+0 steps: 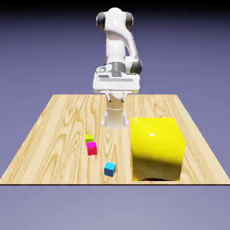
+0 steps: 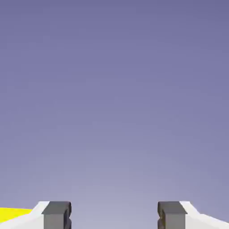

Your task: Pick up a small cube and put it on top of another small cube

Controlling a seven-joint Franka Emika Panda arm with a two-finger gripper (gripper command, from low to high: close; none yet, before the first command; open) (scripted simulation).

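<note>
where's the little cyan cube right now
In the exterior view the cyan cube sits alone near the table's front edge, between the magenta cube and the big yellow block, touching neither. The hand view doesn't show it.

On the table (image 1: pixel 54 134), three cubes (image 1: pixel 91 148) lie at the exterior view's left of the big block (image 1: pixel 157 148).

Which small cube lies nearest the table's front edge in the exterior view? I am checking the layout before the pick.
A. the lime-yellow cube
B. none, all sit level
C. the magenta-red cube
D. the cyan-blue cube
D: the tiny cyan-blue cube sits lowest in the exterior view, nearer the wooden table edge than the magenta-red cube and lime-yellow cube.
</note>
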